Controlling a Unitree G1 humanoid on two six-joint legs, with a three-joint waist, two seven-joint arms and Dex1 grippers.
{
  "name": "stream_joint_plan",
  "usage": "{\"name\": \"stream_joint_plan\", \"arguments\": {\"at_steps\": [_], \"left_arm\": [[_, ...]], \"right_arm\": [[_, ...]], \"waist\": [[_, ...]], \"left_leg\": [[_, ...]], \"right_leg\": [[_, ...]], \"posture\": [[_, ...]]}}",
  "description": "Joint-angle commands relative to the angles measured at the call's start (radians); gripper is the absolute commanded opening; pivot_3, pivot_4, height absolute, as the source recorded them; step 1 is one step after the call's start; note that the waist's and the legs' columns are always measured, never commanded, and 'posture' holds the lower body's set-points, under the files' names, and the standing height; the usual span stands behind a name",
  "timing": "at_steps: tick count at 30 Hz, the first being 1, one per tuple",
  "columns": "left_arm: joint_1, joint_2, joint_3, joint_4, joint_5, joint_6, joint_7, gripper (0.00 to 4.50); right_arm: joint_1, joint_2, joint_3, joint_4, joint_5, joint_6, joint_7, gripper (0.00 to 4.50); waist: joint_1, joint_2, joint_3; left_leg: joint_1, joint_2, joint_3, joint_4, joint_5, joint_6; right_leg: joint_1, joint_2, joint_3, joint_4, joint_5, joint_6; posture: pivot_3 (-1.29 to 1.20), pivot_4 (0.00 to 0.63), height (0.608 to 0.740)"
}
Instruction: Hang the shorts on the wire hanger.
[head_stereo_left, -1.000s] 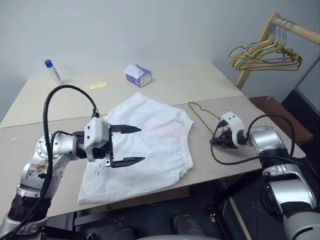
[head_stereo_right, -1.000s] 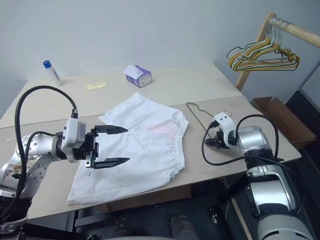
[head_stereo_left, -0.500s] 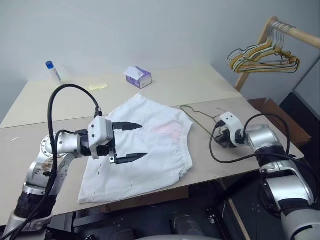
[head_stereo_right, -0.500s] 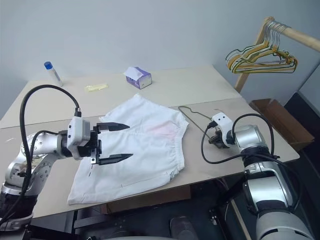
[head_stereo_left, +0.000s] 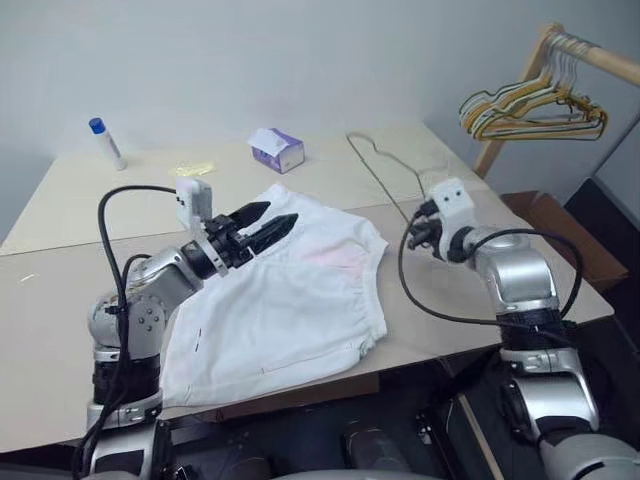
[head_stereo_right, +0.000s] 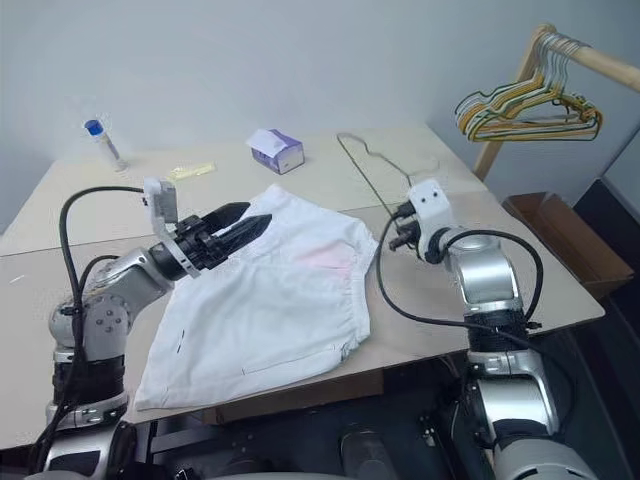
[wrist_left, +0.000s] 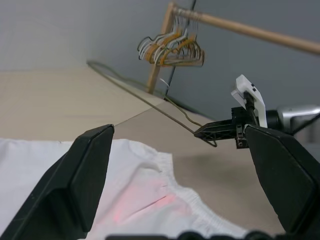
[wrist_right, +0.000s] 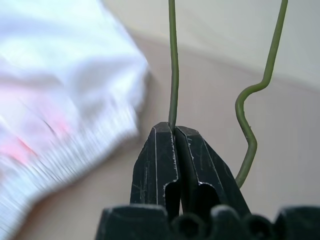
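Right gripper (wrist_right: 175, 131) clamped on thin olive-brown wire hanger (head_stereo_left: 377, 176); left gripper (head_stereo_left: 268, 221) spread wide, empty.

The wire hanger is off the beige table (head_stereo_left: 330, 172), slanting up and away from the right gripper's pinched black fingers, which grip one straight wire run just beside a kinked section. The large white cloth shorts (head_stereo_left: 290, 300) with a faint pink patch lie flat on the table near its front edge. The left gripper hovers above the shorts' far edge, pointing toward the hanger. A small purple-white tissue box (head_stereo_left: 277, 150) sits beyond.
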Motion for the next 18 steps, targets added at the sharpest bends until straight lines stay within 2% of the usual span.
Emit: {"name": "stream_joint_plan", "arguments": {"at_steps": [1, 3, 5, 8, 18], "left_arm": [[-0.067, -0.077, 0.09, 0.008, -0.171, 0.071, 0.141, 4.5], [-0.087, -0.12, 0.122, 0.009, -0.238, 0.083, 0.209, 4.5], [-0.105, -0.162, 0.132, -0.013, -0.225, 0.045, 0.295, 4.5], [-0.137, -0.202, 0.166, -0.008, -0.285, 0.029, 0.378, 4.5], [-0.18, -0.189, 0.205, 0.022, -0.371, -0.003, 0.471, 4.5]], "right_arm": [[0.053, 0.035, 0.017, -0.194, 0.032, -0.09, -0.016, 0.02], [0.088, 0.083, 0.023, -0.264, 0.057, -0.139, -0.028, 0.02], [0.113, 0.116, 0.053, -0.313, 0.061, -0.174, -0.035, 0.02], [0.136, 0.146, 0.112, -0.354, 0.04, -0.239, -0.05, 0.02], [0.186, 0.15, 0.22, -0.393, 0.033, -0.413, -0.014, 0.02]], "waist": [[0.01, 0.0, 0.0], [0.013, 0.0, 0.0], [0.012, 0.0, 0.0], [0.012, 0.0, 0.0], [0.009, 0.0, 0.0]], "left_leg": [[0.0, -0.001, 0.0, 0.0, 0.0, 0.0], [0.0, -0.001, -0.001, 0.001, 0.0, 0.0], [0.0, -0.001, -0.001, 0.001, 0.0, 0.0], [0.0, -0.002, -0.001, 0.001, 0.0, 0.0], [0.001, -0.003, -0.001, 0.0, 0.0, -0.001]], "right_leg": [[0.0, -0.001, 0.0, 0.0, 0.0, 0.0], [0.001, -0.001, -0.001, -0.001, 0.0, 0.001], [0.001, -0.001, -0.001, -0.001, 0.0, 0.001], [0.001, -0.001, -0.001, -0.001, 0.0, 0.001], [0.002, -0.001, -0.001, -0.001, 0.0, 0.0]], "posture": [[-0.11, 0.0, 0.74], [-0.11, 0.0, 0.74], [-0.11, 0.0, 0.74], [-0.1, 0.0, 0.74], [-0.09, 0.0, 0.74]]}}
